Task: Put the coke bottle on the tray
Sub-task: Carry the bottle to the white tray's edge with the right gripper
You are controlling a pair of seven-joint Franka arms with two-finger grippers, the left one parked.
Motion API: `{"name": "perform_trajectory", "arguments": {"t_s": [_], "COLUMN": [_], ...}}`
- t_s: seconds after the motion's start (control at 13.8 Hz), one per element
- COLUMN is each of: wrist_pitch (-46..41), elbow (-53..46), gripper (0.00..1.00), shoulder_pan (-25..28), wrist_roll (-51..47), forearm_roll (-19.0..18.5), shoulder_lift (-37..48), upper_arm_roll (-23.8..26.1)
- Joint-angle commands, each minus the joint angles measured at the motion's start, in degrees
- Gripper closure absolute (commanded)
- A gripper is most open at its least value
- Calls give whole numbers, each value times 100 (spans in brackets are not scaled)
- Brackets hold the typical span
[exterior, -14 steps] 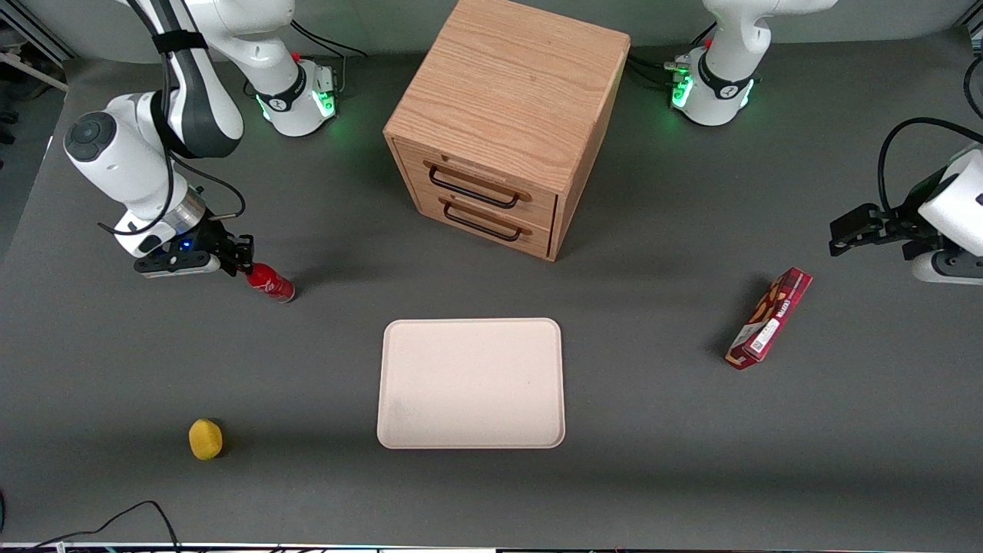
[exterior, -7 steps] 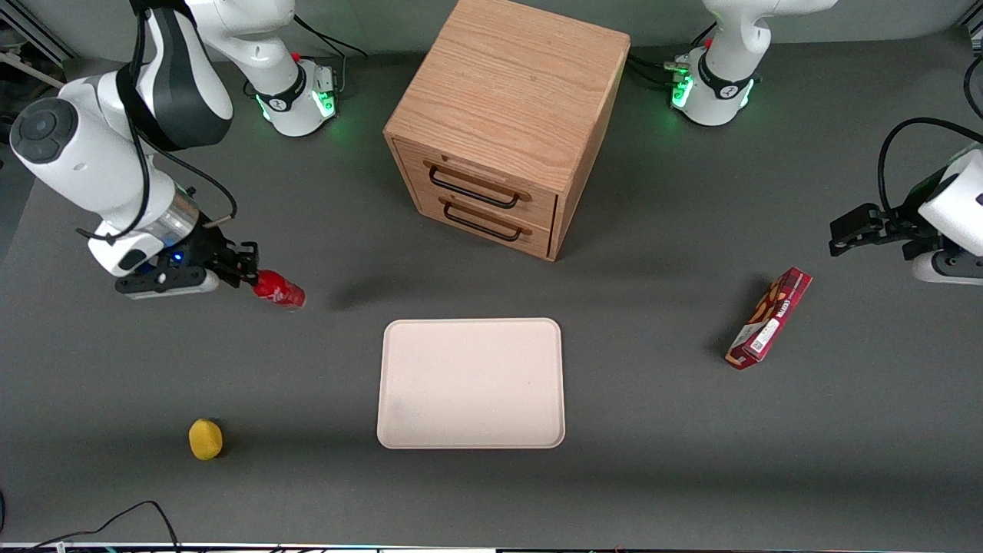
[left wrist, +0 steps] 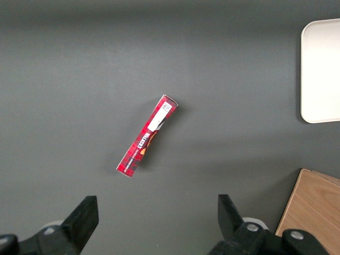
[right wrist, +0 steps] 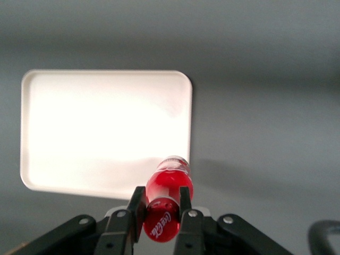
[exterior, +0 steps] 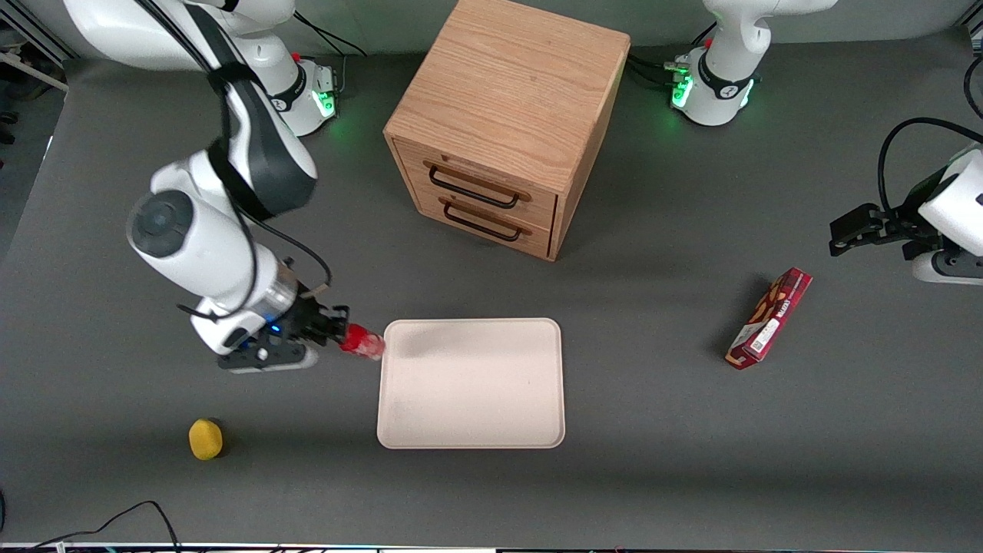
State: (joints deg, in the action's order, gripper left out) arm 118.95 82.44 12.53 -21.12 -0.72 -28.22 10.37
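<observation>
The coke bottle (exterior: 362, 342) was held off the surface (exterior: 653, 430), lying roughly level, with its base end at the edge of the tray (exterior: 471, 399) on the working arm's side. In the right wrist view the coke bottle (right wrist: 167, 203) sat between the two fingers (right wrist: 139, 208), its base reaching over the tray's rim (right wrist: 187, 133). The gripper (exterior: 336, 329) was clenched on the bottle's neck end, the jaws pressing it from both sides, and hung just beside the tray, toward the working arm's end of the surface. The tray lay flat on the surface, nearer to the front camera than the wooden cabinet (exterior: 507, 123), which had two drawers with dark handles. A yellow ball (exterior: 205, 438) rested on the surface toward the working arm's end, nearer to the front camera than the gripper and well apart from the tray. A red snack box (exterior: 769, 318) lay toward the parked arm's end, well apart from the tray; the left wrist view showed the same box (left wrist: 147, 135) lying flat.
</observation>
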Motion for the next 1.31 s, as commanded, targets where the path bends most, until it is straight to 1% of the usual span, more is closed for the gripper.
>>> {"name": "perform_trajectory", "arguments": {"t_s": [0.0,0.07,0.15,0.22,0.44,0.94,1.16,1.23], "wrist_pitch": [-180,-171,-75,187,496,506,515,515], "elbow": [-1508,-1816,-1924,-1916,-1916,-1899,-1855,-1855], "gripper": [96,96,96,96,96,96,96,91], "shoulder_pan": [276,320,329,329,338,286,321,312], "wrist_roll": [-367,-358,-358,-358,-367,-358,-332,-332], "forearm_roll": [-174,-183,-183,-183,-183,-218,-227,-227], "shoulder_lift": [-1131,-1386,-1554,-1642,-1819,-1819,-1863,-1863], "upper_arm_roll": [-96,-166,-210,-211,-211,-228,-422,-422]}}
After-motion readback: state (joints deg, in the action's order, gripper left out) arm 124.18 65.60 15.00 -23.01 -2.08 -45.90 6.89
